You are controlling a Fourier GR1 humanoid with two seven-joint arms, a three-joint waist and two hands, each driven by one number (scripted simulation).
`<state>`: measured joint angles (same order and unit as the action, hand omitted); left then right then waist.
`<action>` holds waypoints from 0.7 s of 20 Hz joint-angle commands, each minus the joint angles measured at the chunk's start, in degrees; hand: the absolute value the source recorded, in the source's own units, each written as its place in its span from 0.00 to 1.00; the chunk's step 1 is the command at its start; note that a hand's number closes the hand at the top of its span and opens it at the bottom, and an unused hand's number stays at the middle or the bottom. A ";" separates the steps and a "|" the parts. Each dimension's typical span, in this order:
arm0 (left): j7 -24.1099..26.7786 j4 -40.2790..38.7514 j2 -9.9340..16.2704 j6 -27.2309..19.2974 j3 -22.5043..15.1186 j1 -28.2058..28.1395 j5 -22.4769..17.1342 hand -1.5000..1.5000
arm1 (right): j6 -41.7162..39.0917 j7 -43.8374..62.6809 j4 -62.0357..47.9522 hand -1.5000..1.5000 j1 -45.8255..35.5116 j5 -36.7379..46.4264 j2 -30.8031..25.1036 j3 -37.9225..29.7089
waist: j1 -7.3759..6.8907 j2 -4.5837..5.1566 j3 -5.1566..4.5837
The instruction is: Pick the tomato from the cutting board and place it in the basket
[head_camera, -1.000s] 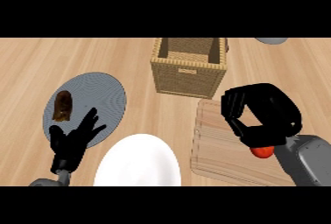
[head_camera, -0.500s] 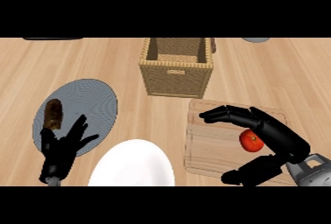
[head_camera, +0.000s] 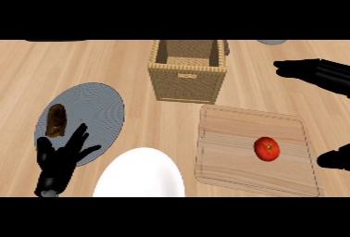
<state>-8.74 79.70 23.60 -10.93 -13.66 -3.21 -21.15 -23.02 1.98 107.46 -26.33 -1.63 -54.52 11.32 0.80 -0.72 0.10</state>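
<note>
The left robot hand shows at about eight o'clock in the head view, rising from the lower edge with its fingers straight and spread, pointing toward twelve, the thumb angled toward twelve o'clock. It rests there, holding nothing. The right robot hand enters from the edge at two to three o'clock, its dark fingers stretched toward nine o'clock and empty. A separate black part at four o'clock is probably its thumb, though mostly cut off.

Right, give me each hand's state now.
Left hand: open, fingers spread, holding nothing.
Right hand: open, holding nothing; tomato lies apart on the cutting board.
</note>
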 commanded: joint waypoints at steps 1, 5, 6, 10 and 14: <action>0.08 -2.62 -0.13 -0.55 -1.56 -3.45 2.12 0.50 | -10.98 1.41 0.77 0.00 -2.64 -3.87 -9.83 -3.93 | -0.21 0.44 -0.21; -0.50 -1.29 1.24 0.51 -0.61 -4.29 1.39 0.50 | -22.90 0.65 -3.77 0.00 -5.65 -9.15 -17.78 -6.43 | -1.01 0.61 -0.25; -3.00 -1.98 -0.23 -1.71 -0.87 -1.32 2.04 0.50 | -24.19 -1.95 -5.26 0.00 -5.16 -6.17 -18.13 -5.70 | -0.91 0.88 -0.15; -0.22 -3.42 -1.05 -0.19 -0.37 -1.72 2.58 0.50 | -28.89 -5.44 -5.50 0.00 -4.16 -2.81 -19.43 -7.52 | -0.79 0.78 -0.12; -1.61 -1.69 -0.50 0.46 -0.53 -3.65 2.87 0.50 | -29.47 -9.01 -7.17 0.00 -2.47 3.51 -17.60 -7.89 | -1.26 0.87 -0.06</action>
<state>-9.52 81.22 22.93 -11.71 -13.51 -4.26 -19.00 -50.64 -3.13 102.29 -29.87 -3.20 -72.71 4.21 -0.11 -0.35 0.34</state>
